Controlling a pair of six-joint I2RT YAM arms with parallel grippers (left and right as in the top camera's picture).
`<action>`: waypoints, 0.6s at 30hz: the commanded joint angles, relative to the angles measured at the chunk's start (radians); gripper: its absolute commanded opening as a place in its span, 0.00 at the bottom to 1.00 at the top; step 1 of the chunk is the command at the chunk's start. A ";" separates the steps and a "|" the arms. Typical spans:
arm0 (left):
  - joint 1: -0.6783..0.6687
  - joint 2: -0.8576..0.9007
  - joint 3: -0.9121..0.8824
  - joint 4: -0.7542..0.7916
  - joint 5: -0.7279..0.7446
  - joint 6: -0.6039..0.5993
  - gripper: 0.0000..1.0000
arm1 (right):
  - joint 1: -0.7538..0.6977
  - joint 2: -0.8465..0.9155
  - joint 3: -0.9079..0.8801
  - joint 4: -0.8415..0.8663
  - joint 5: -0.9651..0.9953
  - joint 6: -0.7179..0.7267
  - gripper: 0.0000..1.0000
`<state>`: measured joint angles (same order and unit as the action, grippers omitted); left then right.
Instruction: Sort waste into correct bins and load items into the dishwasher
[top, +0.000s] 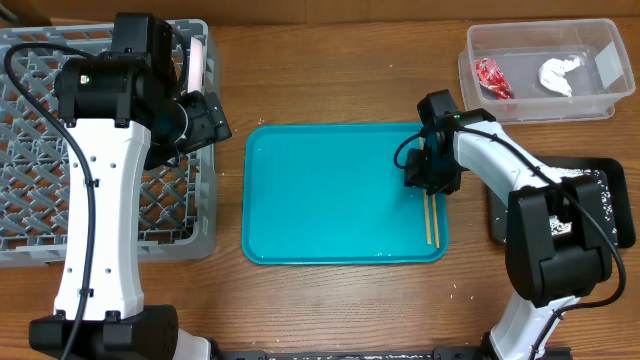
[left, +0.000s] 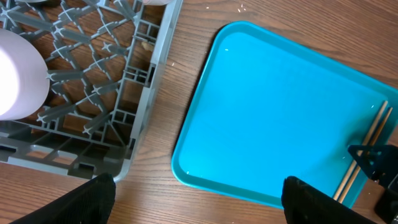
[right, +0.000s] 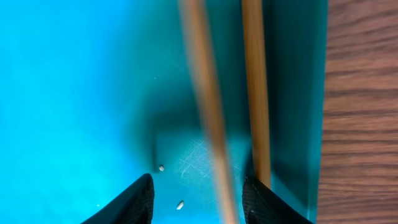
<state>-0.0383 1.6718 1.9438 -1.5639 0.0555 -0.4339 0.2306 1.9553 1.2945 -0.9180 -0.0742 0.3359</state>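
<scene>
worktop (top: 330, 60): brown wood grain, carries everything.
dish rack (top: 20, 200): grey plastic lattice with low walls, at 9 o'clock in the overhead view. A pinkish-white dish (top: 195, 60) stands on edge at its 1 o'clock corner. The left wrist view shows a white rounded dish (left: 18, 81) in it, can't tell which one.
teal tray (top: 330, 190): centre of the worktop, just beside the rack, glossy.
clear tub (top: 530, 108): at 1 o'clock, rounded rim, see-through walls.
black tray (top: 620, 225): at 3 o'clock, shallow, partly hidden by the right arm.
left gripper (left: 199, 205): wide open and empty, by the rack's 3 o'clock wall, near the tray's 9 o'clock edge.
right gripper (right: 199, 199): low over the tray's 3 o'clock edge, fingers apart and straddling only the left stick, not clamped.
chopsticks (top: 431, 220): two thin pale wooden sticks lying side by side along the teal tray's 3 to 4 o'clock edge. One is blurred in the right wrist view.
tissue (top: 558, 76): crumpled, white, inside the tub at its 3 o'clock side.
wrapper (top: 493, 77): crumpled, shiny red, inside the tub at its 9 o'clock side, apart from the tissue.
rice grains (top: 600, 190): white specks scattered in the black tray. Two more lie on the teal tray by the right gripper.
</scene>
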 joint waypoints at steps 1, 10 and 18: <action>0.005 0.002 0.010 -0.002 -0.014 0.019 0.87 | 0.005 -0.008 -0.025 -0.001 -0.002 -0.012 0.47; 0.005 0.002 0.009 -0.003 0.004 0.018 0.95 | 0.019 -0.008 -0.026 0.009 -0.148 -0.012 0.33; 0.001 0.002 0.006 -0.003 0.058 0.018 1.00 | 0.184 -0.008 -0.025 0.088 -0.311 0.066 0.27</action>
<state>-0.0383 1.6718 1.9438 -1.5642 0.0864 -0.4297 0.3405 1.9553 1.2755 -0.8543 -0.2924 0.3519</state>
